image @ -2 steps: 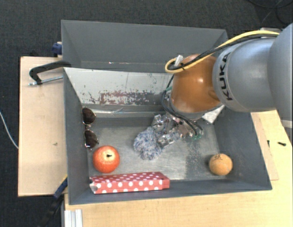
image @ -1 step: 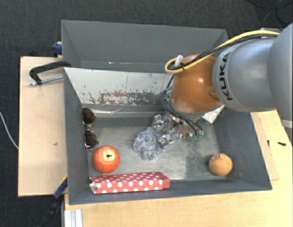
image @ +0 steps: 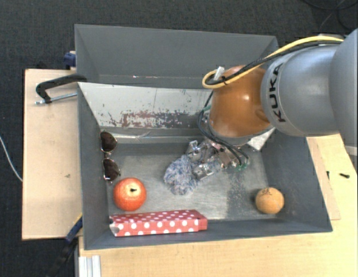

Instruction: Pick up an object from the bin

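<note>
Camera view, looking down: found the gripper (image: 212, 159) low in the bin (image: 167, 51), close to the floor beneath the orange wrist cover (image: 237, 105). Judged the step as the reach and grasp, not yet the lift; saw nothing raised clear of the floor. Saw a crumpled blue-grey cloth (image: 180, 176) just left of the gripper in the view, seemingly touching the gripper's metal parts along its near edge. Took that cloth as the likeliest thing to be picked. Could not tell how far open the gripper stood, nor whether any of the cloth was caught in it; too cluttered there to read.

Noted the rest well apart from the gripper:
- a red apple (image: 130, 194) farther left and toward the front wall
- a pair of sunglasses (image: 109, 157) far to the left
- a long red box with white dots (image: 157, 222) below and left, along the front wall
- a small orange fruit (image: 269, 201) below and right

Judged the next move to call for a firm close on a fold of the cloth. After that, a straight lift, high enough to carry the hanging fabric over the bin's walls. Reckoned soft cloth apt to slip or sag, so preferred a deep bite over a pinch at the edge.
</note>
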### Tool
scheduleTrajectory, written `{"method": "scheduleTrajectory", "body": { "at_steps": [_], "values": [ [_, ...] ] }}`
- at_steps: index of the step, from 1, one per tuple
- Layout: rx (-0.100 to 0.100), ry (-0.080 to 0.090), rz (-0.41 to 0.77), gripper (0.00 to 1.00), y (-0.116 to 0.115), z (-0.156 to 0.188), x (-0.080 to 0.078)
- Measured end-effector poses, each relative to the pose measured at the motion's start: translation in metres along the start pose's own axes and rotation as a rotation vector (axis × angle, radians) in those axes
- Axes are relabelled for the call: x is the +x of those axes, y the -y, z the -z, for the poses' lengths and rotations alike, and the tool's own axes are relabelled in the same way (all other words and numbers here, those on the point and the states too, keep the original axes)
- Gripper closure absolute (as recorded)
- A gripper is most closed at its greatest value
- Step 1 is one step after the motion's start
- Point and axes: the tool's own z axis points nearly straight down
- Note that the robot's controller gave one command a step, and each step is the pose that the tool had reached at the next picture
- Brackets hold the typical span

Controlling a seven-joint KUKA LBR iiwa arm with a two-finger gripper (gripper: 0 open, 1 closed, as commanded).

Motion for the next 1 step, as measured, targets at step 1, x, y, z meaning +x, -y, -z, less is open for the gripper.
{"method": "scheduleTrajectory", "body": {
  "at_steps": [1],
  "values": [
    [-0.002,-0.002,-0.001,1.00,-0.0009,0.0170,0.0016]
  ]
}}
